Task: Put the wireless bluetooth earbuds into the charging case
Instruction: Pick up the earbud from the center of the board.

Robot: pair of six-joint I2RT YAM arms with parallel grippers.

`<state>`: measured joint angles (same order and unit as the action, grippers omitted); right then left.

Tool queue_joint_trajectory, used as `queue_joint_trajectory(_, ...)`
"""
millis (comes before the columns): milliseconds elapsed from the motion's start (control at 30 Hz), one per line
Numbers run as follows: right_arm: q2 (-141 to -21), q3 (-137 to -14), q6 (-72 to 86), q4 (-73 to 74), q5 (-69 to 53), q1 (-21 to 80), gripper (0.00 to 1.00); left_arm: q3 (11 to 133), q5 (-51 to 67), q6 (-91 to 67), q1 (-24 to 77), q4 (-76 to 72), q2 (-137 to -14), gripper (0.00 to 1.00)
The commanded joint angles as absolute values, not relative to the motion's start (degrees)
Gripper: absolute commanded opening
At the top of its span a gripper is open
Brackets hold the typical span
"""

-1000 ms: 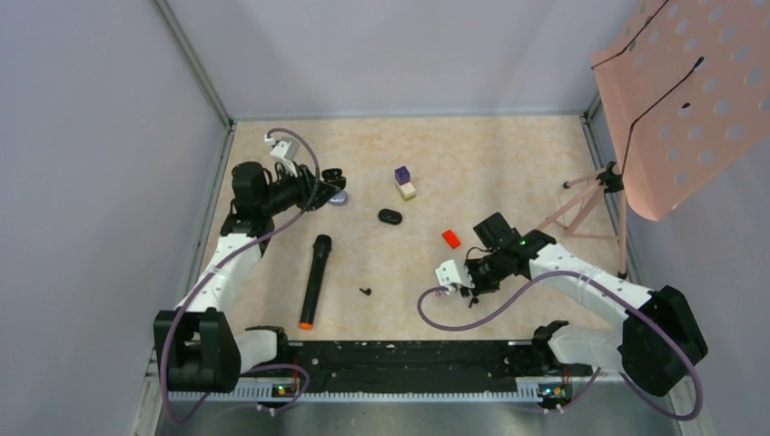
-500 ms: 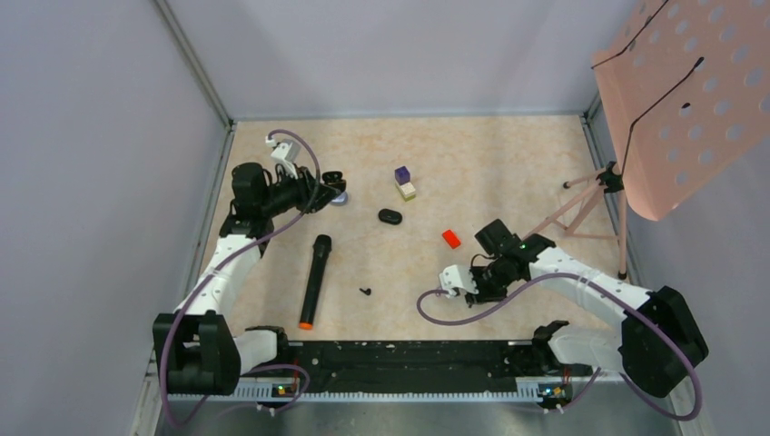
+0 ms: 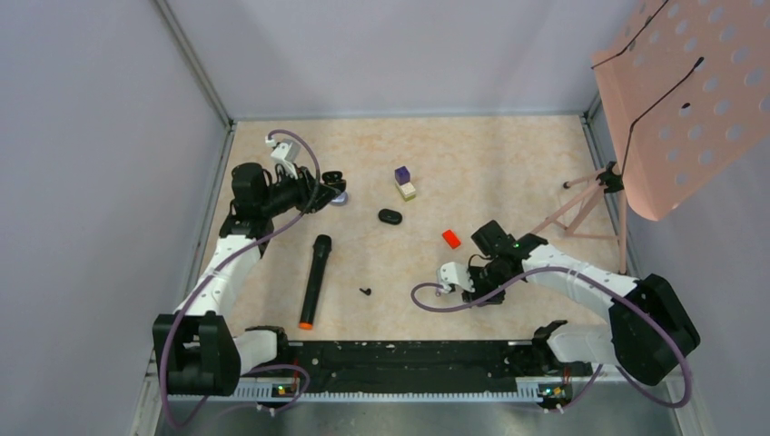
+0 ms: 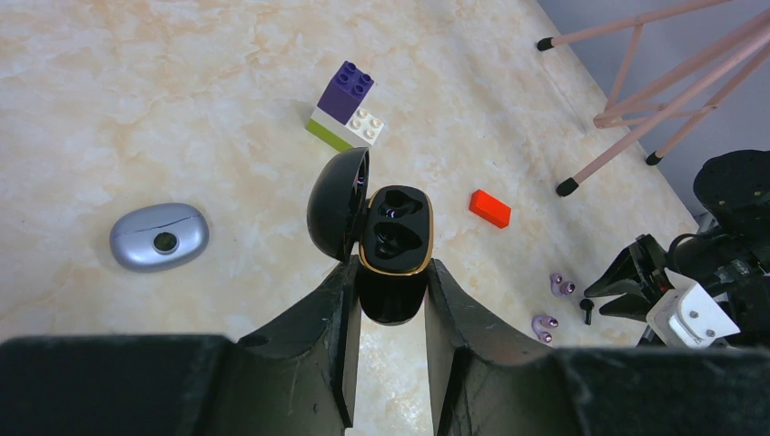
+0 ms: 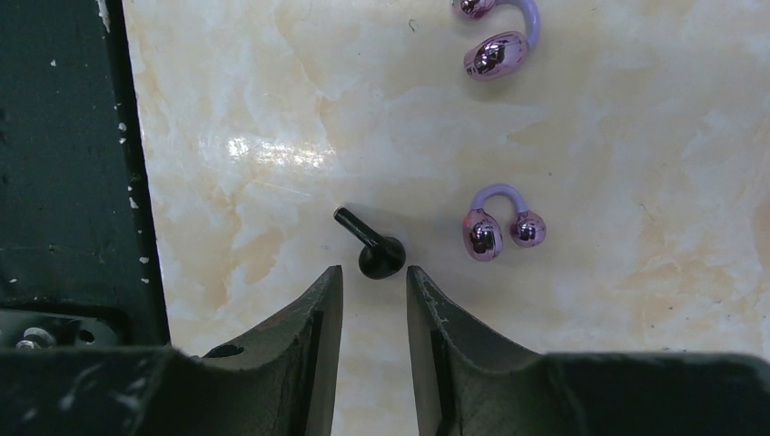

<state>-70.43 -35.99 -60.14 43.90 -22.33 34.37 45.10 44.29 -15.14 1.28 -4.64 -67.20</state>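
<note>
My left gripper [image 4: 390,272] [image 3: 329,186] is shut on the charging case [image 4: 392,243], a black case with a gold rim. The case is held off the table with its lid swung open, and its wells look dark. My right gripper [image 5: 374,272] [image 3: 473,291] is open and points down at the table. One black stemmed earbud [image 5: 372,250] [image 4: 587,311] lies on the table just ahead of its fingertips, untouched. Another small black earbud [image 3: 365,292] lies alone near the table's middle front.
Two pale purple ear clips [image 5: 498,227] [image 5: 498,36] lie by the right gripper. Also on the table are a silver case [image 4: 159,236], a closed black case [image 3: 390,216], a red block [image 3: 451,238], purple and white bricks [image 3: 404,182] and a microphone [image 3: 313,280]. A pink music stand [image 3: 681,100] stands at the right.
The right arm has shifted slightly left and settled lower over the stemmed earbud, its jaws a touch wider. The left arm and case have not moved.
</note>
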Motion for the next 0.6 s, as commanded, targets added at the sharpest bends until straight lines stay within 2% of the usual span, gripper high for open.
queue_joint_trajectory(0, -71.34, -35.6, -58.36, 41.78, -23.82, 33.93, 0.32, 45.82, 44.91, -15.21, 1.07, -5.58, -64.88, 0.0)
queue_joint_trajectory(567, -72.18, -33.57, -57.28, 39.27, -24.45, 33.93, 0.3, 45.31, 44.75, -15.27, 1.1, -5.54, -65.05, 0.0)
